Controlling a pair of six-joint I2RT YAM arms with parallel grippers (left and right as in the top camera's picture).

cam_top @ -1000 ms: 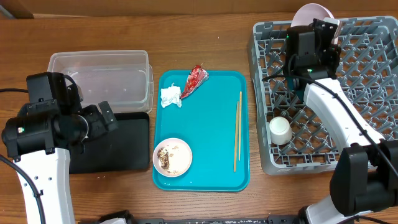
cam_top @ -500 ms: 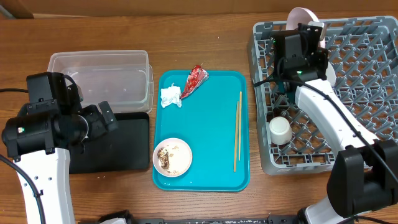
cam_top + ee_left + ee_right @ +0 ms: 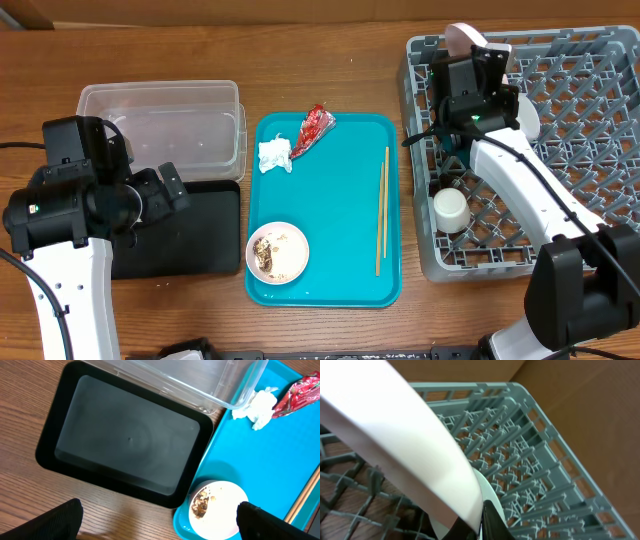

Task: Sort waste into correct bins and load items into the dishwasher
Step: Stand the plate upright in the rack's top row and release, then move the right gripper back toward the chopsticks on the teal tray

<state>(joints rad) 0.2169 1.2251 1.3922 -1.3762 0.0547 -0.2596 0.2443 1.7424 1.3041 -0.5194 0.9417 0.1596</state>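
Gripping the white plate [image 3: 395, 430] on edge over the rack [image 3: 600, 120], right claw [image 3: 475, 522] clamped; left claw [image 3: 160, 522] wide, empty.

Overhead cam: fixed, looks straight down, far enough to take in most of the wooden table [image 3: 320, 40]. Left wrist cam: mid-height, facing down at shallow black rectangular tray [image 3: 125, 450] & left part of teal plastic serving tray [image 3: 260, 460] (both also in overhead). Right wrist cam: v. close, round white plate [image 3: 405, 445] fills foreground, looking past it along large grey plastic dish rack [image 3: 530, 425]. It overlaps overhead at plate & rack only.
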